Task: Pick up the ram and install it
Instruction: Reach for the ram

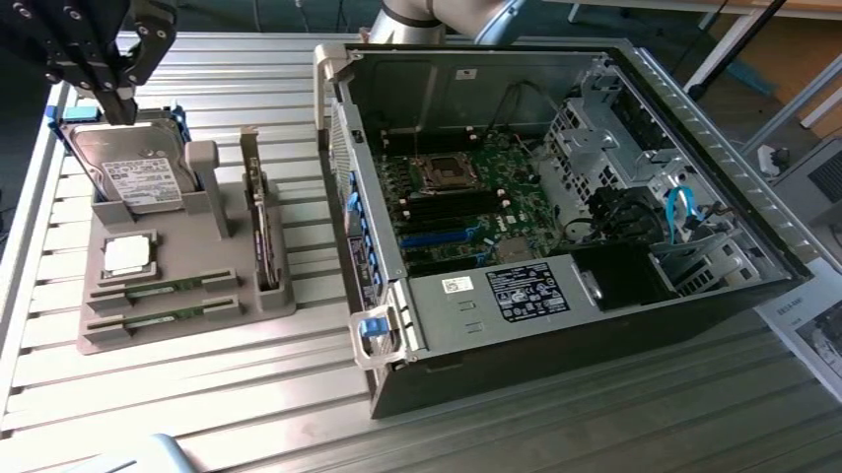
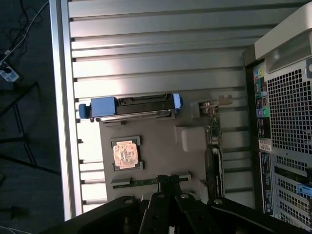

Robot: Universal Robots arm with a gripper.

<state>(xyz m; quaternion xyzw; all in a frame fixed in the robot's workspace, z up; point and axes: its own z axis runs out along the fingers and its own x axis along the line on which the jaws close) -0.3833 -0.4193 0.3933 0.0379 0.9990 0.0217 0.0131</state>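
The pincer (image 1: 122,116) is matt black all over. It is built of flat linkage bars (image 2: 122,209) with angular edges, hinged one on another and narrowing to two slim fingers (image 1: 116,97). Small round pins (image 2: 184,196) of pale metal sit at the hinges, in a row across the black body. The arm (image 1: 418,18) is a smooth round tube, silver-grey and slightly glossy, with a bluish-grey section beside it.

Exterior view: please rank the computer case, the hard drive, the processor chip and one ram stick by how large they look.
1. computer case
2. hard drive
3. processor chip and ram stick: unsure; the stick is longer but much thinner.
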